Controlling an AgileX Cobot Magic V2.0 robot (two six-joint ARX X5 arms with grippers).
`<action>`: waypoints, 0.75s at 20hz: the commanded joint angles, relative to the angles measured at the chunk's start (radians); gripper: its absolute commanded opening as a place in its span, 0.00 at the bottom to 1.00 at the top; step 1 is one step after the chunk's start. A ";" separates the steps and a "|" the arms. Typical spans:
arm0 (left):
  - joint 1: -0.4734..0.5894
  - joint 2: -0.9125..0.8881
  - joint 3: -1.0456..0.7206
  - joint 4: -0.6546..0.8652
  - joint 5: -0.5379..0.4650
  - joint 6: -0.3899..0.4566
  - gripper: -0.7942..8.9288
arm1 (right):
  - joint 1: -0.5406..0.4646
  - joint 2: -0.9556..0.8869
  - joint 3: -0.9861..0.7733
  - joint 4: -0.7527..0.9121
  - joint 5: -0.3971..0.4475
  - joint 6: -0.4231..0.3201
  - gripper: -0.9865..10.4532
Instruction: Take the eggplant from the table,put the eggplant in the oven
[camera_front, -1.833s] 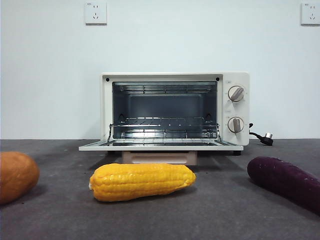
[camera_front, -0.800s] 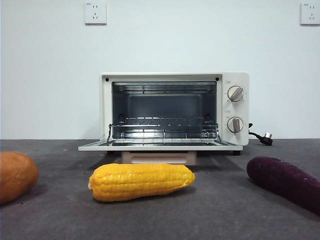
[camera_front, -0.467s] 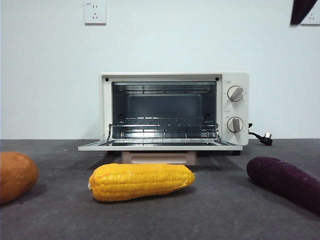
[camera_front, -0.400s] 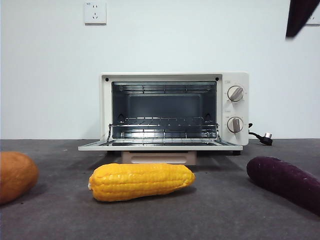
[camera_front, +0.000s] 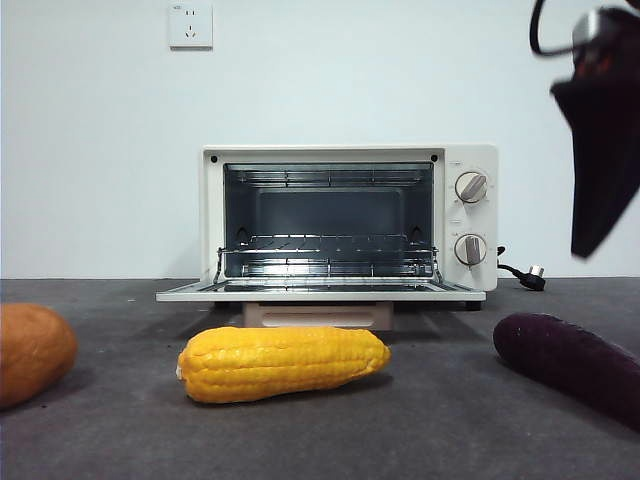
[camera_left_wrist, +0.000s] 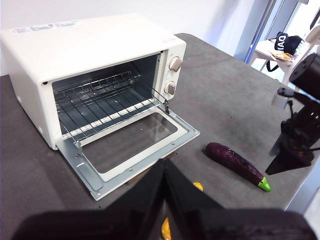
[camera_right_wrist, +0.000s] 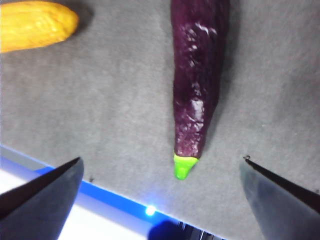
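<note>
The dark purple eggplant (camera_front: 570, 365) with its green stem cap (camera_right_wrist: 183, 167) lies on the grey table (camera_front: 440, 420), to the right of the oven and near the table's edge. The cream-white oven (camera_front: 350, 220) stands in the middle with its door (camera_front: 320, 293) folded down and the wire rack showing. My right gripper (camera_right_wrist: 161, 160) hangs open above the eggplant's stem end, its jaws wide to either side and touching nothing. In the front view it is the dark shape (camera_front: 600, 190) at the upper right. My left gripper (camera_left_wrist: 165, 167) is shut and empty, high in front of the oven (camera_left_wrist: 95, 65).
A yellow corn cob (camera_front: 283, 363) lies in front of the oven door. A round orange-brown potato-like thing (camera_front: 32, 352) sits at the far left. The oven's cord and plug (camera_front: 527, 276) trail off to its right. The table edge (camera_right_wrist: 100, 192) runs close to the eggplant's stem.
In the front view the right arm has come down from the top right corner and now hangs large above the eggplant. The vegetables and the oven have not moved.
</note>
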 joint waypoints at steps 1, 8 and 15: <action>-0.008 -0.004 -0.006 0.002 0.001 0.003 0.08 | 0.002 0.002 -0.040 0.036 0.009 0.042 0.55; -0.031 -0.004 -0.006 -0.005 0.001 0.005 0.08 | 0.010 0.048 -0.111 0.120 0.023 0.077 0.55; -0.033 -0.004 -0.006 -0.006 0.001 0.005 0.08 | 0.100 0.167 -0.115 0.193 0.115 0.144 0.39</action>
